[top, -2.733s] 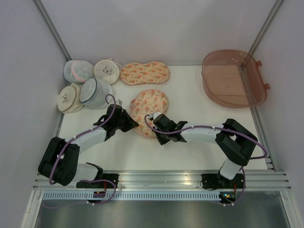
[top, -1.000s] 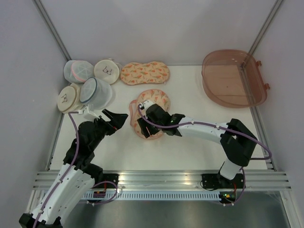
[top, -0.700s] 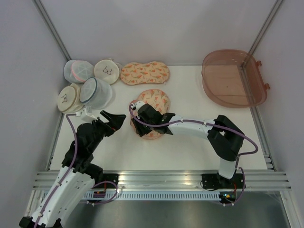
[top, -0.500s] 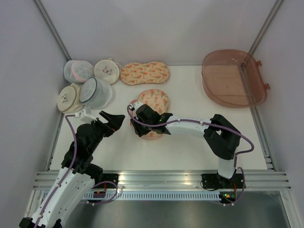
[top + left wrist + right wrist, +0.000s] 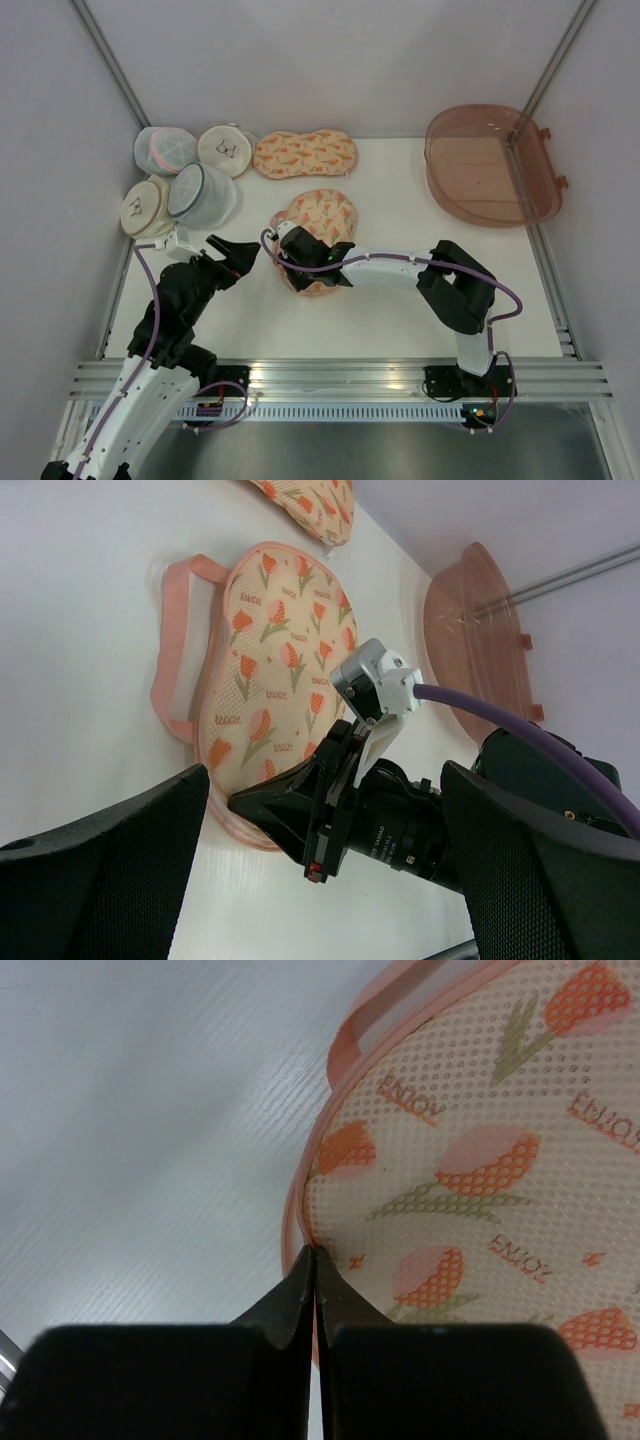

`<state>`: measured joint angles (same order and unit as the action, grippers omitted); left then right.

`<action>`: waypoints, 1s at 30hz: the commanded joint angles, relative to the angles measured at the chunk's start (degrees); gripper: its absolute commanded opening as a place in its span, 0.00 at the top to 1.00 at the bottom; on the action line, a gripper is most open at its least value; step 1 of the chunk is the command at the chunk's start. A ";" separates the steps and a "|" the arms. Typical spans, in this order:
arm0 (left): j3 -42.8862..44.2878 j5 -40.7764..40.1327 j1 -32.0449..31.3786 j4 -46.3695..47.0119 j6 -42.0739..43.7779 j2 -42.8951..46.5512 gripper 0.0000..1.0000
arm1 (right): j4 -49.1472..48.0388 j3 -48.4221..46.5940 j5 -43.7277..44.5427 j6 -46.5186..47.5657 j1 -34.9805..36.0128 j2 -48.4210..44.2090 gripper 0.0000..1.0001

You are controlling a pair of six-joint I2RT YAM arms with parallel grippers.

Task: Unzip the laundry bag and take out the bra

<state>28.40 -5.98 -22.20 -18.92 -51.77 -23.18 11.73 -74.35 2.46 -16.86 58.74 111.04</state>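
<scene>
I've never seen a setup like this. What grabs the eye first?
A tulip-print peach laundry bag lies mid-table, with the right gripper pinched shut at its pink edging. The left gripper hovers open beside it, and a translucent pink tub sits at the far right.

The laundry bag (image 5: pixel 325 212) is peach mesh printed with orange tulips on green stems — pink edging. A second case (image 5: pixel 305 154) wears the same print; the tray (image 5: pixel 490 165) — translucent reddish-brown.
</scene>
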 commanded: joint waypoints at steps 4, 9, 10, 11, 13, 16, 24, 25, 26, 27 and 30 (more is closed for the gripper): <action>0.95 -1.58 0.14 -0.33 0.35 0.59 0.01 | 0.14 0.08 2.72 0.78 0.32 -3.72 1.00; 0.69 -1.76 0.14 -0.33 0.27 0.41 0.00 | -0.65 3.94 5.71 0.25 0.32 -10.13 1.00; 0.78 -1.76 0.14 -0.33 0.26 0.42 0.01 | -0.91 4.73 6.93 -0.36 0.32 -13.02 1.00; 0.52 -1.76 0.22 -0.33 0.26 0.42 0.01 | -1.52 6.48 9.21 -0.62 0.32 -14.61 1.00; 0.16 -1.84 0.14 -0.24 0.18 0.07 0.01 | -2.41 8.33 12.82 -2.46 0.41 -19.52 1.00; -0.01 -1.41 0.14 0.11 0.18 -1.42 0.01 | -3.29 12.37 22.83 -6.24 0.23 -26.11 1.00; 0.42 0.71 0.22 2.57 0.27 -8.11 0.01 | -1.53 17.75 25.87 -8.56 -1.26 -30.64 1.00; 0.69 0.70 0.22 2.92 0.26 -8.28 0.01 | -1.36 17.05 21.06 -7.58 -1.35 -27.75 0.98; 0.95 0.53 0.22 2.92 0.26 -7.85 0.01 | -1.18 15.65 18.31 -6.87 -1.35 -26.33 0.95; 1.13 0.09 0.14 2.92 0.26 -7.50 0.01 | -1.88 15.46 15.93 -6.00 -1.35 -24.32 0.86; 1.13 -0.52 0.22 3.01 0.09 -5.57 0.01 | -6.35 15.46 8.46 -4.76 -1.09 -22.54 0.69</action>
<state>28.40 -5.91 -22.20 -18.70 -51.79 -30.76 9.32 -57.54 19.73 -23.81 57.28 87.00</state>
